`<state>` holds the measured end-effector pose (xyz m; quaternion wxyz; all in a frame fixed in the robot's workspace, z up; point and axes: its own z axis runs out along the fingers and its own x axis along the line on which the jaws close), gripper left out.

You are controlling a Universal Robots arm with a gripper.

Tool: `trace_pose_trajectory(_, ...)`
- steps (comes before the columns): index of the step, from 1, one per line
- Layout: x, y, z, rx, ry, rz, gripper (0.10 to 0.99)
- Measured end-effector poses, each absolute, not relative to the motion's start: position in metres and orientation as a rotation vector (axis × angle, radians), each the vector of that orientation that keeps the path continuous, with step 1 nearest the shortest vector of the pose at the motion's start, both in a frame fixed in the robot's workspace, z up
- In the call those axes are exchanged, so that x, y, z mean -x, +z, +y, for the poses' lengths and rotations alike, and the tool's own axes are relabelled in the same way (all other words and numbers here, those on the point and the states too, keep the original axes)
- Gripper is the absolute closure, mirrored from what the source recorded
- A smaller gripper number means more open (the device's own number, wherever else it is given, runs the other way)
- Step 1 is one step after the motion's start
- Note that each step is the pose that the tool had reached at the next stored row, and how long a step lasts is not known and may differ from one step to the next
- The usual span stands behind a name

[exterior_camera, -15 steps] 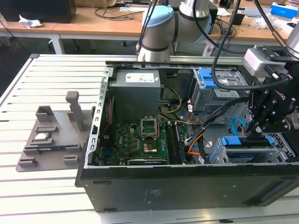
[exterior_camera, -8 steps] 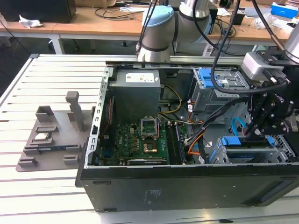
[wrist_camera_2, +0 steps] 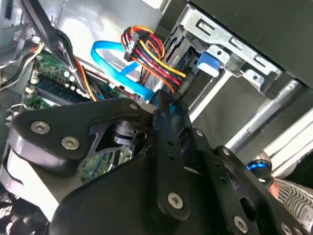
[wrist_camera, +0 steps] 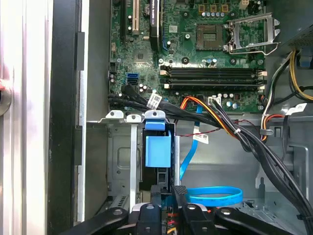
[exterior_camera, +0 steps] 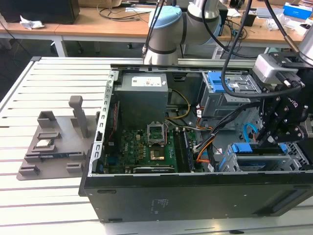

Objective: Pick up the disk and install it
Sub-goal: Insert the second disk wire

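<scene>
The flat silver-grey metal disk with the bright blue plastic frame stood on edge, slotted down into the grey metal drive cage. Mostly just its blue end showed. It sat right in front of the claw, basically up against it.

An open computer case lies on a slatted table, its green motherboard well away from the end effector. A looped blue cable lies just beside the fingertips, a bundle of coloured wires near them. A grey parts holder sits far off outside the case
</scene>
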<state>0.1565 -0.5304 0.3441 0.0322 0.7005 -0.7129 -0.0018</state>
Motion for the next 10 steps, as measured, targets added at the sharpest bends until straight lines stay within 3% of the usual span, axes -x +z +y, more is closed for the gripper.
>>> trace_pose_trajectory(4,-0.156,0.359,-0.522,-2.156,-0.005,-2.195,0.867)
trace_pose_trajectory(6,-0.156,0.37,-0.519,-2.156,-0.005,-2.195,0.98)
trace_pose_trajectory(10,-0.156,0.38,-0.519,-2.156,-0.005,-2.195,0.98)
